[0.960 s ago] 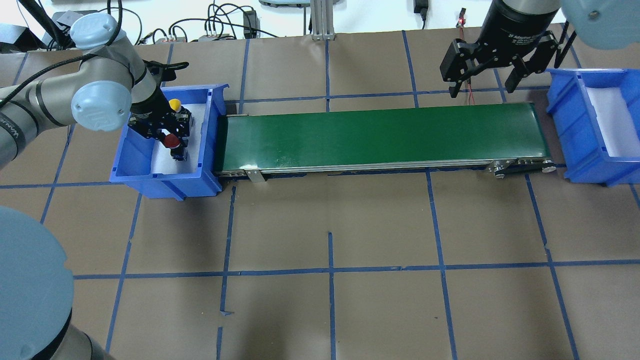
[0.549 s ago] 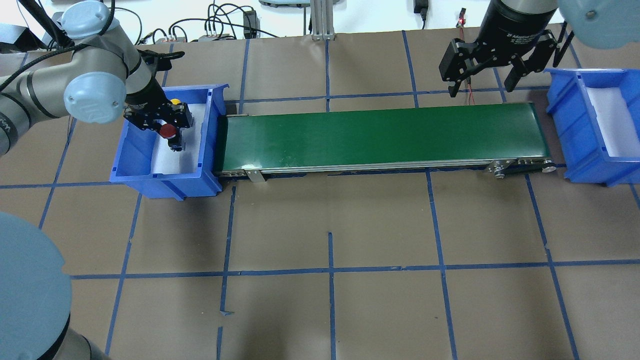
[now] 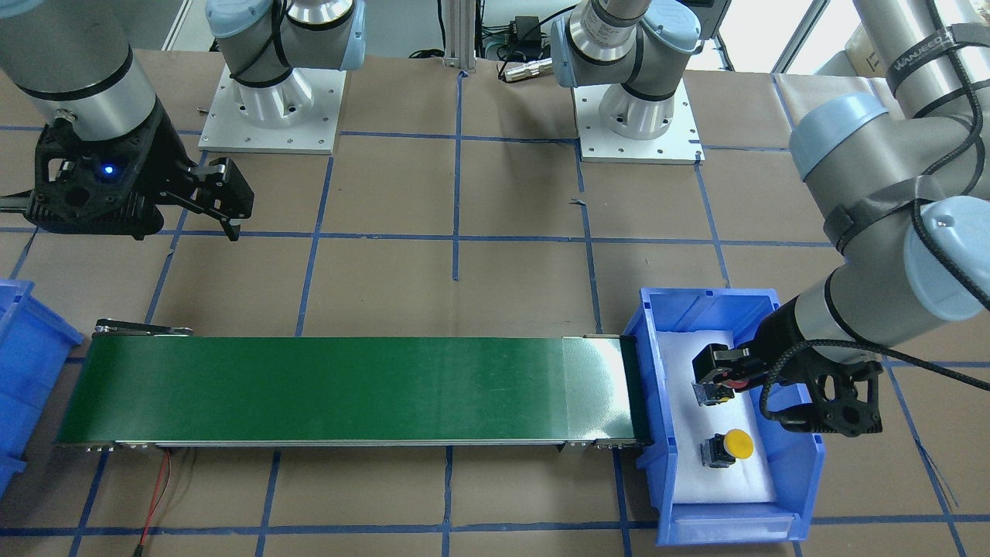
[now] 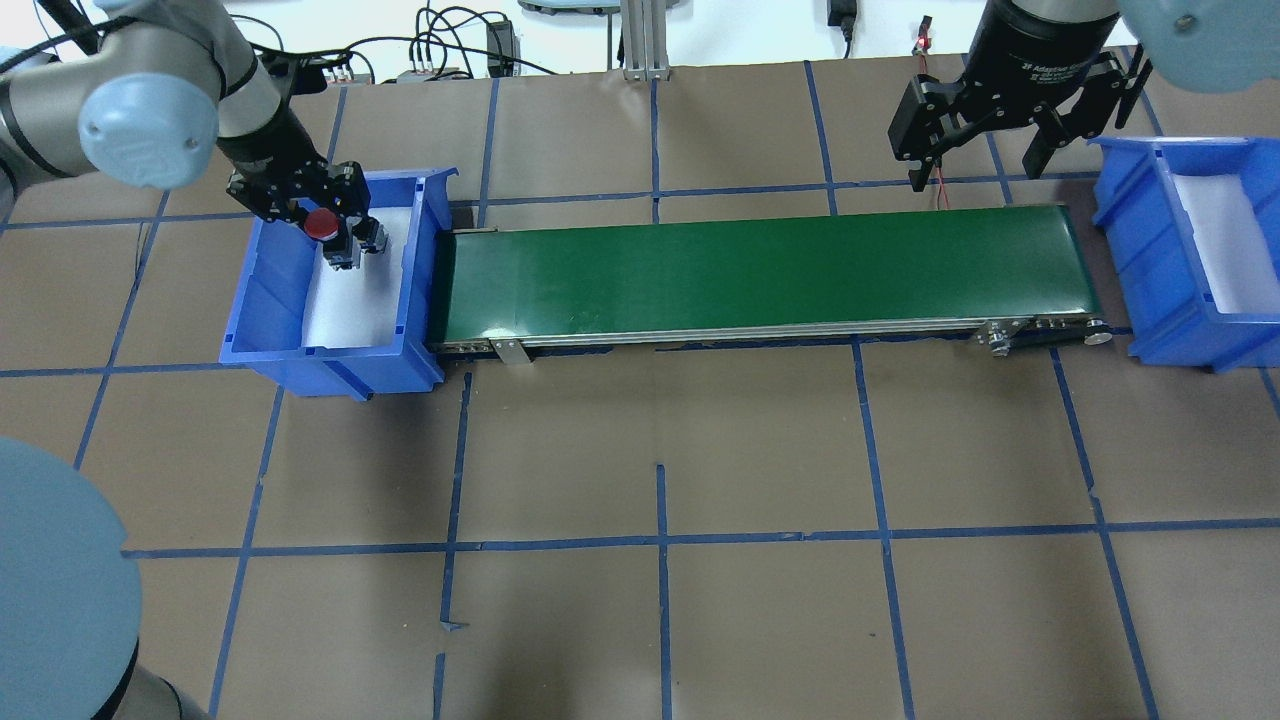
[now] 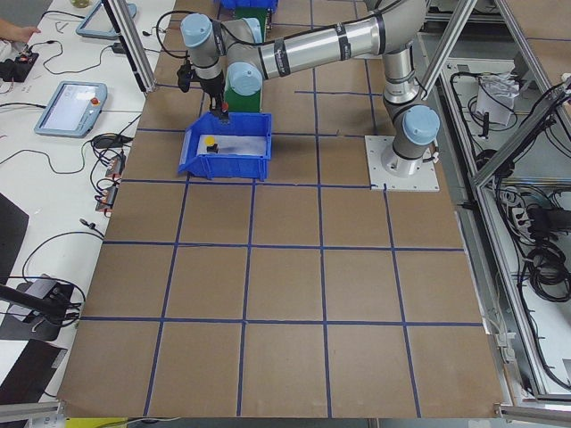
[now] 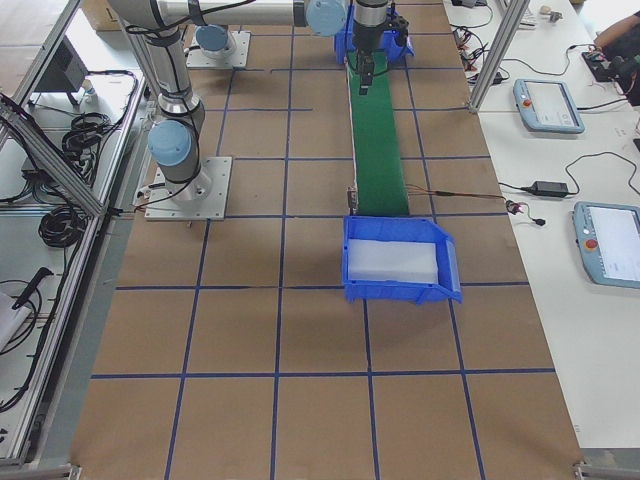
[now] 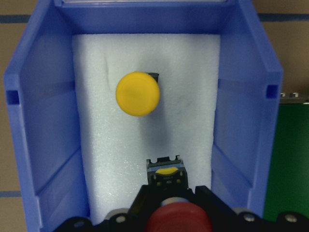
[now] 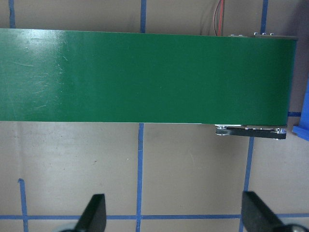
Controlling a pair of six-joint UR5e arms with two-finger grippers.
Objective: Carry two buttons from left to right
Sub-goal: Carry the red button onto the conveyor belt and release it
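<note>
My left gripper is shut on the red button and holds it above the white foam of the left blue bin. In the left wrist view the red cap is at the bottom edge, with its square base beyond it. The yellow button lies on the foam farther along the bin; it also shows in the front-facing view. My arm hides it in the overhead view. My right gripper is open and empty, above the table behind the belt's right end.
The green conveyor belt runs between the left bin and the right blue bin, which holds only white foam. A red wire lies behind the belt's right end. Brown paper with blue tape lines covers the table.
My left gripper has risen out of the left bin with the red button in it, moving toward the bin's back. The yellow button stays on the foam. The right gripper has barely moved.
</note>
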